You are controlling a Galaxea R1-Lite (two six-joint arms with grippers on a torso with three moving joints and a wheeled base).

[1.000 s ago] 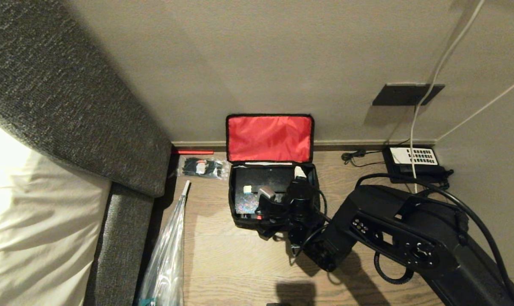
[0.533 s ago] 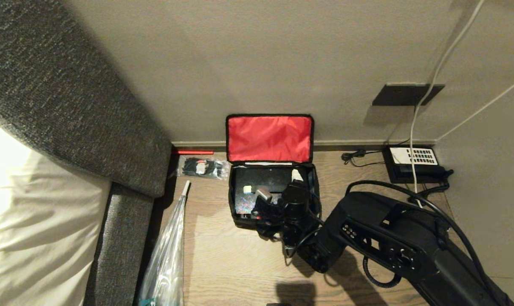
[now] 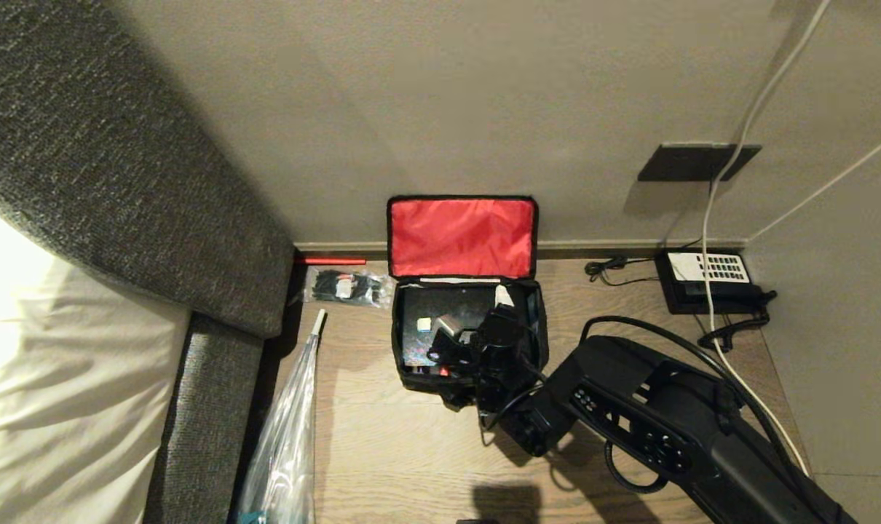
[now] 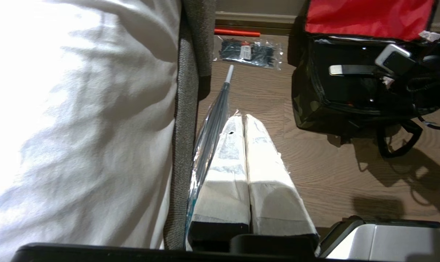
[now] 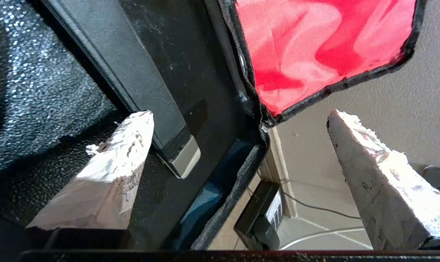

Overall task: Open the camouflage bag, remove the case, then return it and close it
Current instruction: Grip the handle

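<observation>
The camouflage bag [image 3: 469,331] sat open at the centre of the head view on the wooden floor [image 3: 397,451], red lid propped against the wall. The case [image 3: 440,327] lay flat inside, long axis left-to-right. The right end effector [image 3: 477,342] hovered wide and empty over the case's right part, nearer than the left end effector [image 4: 245,153], closed at lower left.

case [image 3: 448,320] in bag [image 3: 411,375] (lid up vs wall) | packet [image 3: 344,285] left | phone [image 3: 706,280] right
</observation>
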